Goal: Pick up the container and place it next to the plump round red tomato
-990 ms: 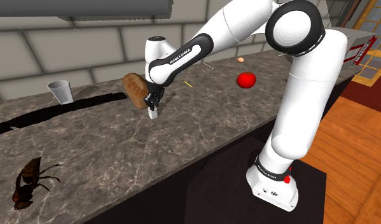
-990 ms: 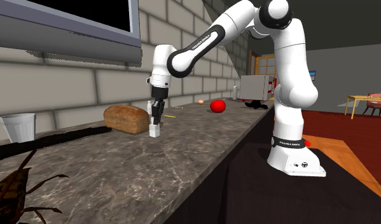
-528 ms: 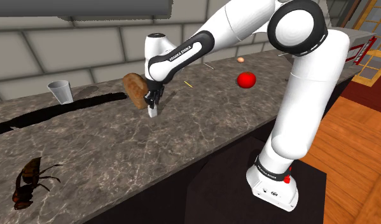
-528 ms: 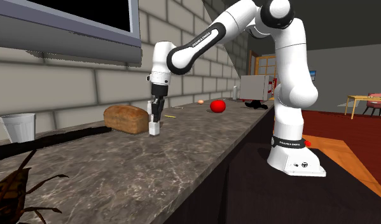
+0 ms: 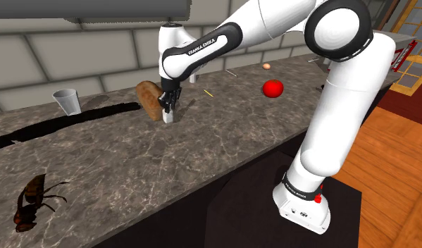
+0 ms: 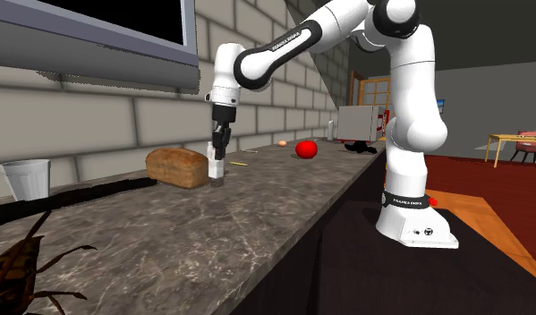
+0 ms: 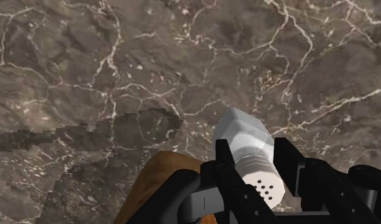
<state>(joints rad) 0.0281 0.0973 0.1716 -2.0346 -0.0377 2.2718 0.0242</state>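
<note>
The container, a small white shaker with a ring of holes in its top, is seen clasped between the two black fingers of the gripper. One finger is pressed against each side of its upper body, so the jaws are clenched on it, and the holed top is turned toward the hand while the base points at the counter. In the shoulder view the container is held upright below the gripper, just beside the end of a brown bread loaf. Whether its base touches the stone cannot be told. In the second exterior view the container hangs from the gripper at the right end of the bread loaf.

The dark veined marble counter is laid along a grey block wall. The red tomato is placed well apart from the container, farther along the counter toward the shoulder view's right, with a small egg behind it near the wall. A white cup is stood toward the shoulder view's left beside a black strip in the counter. A large brown insect is laid at the near left corner.
</note>
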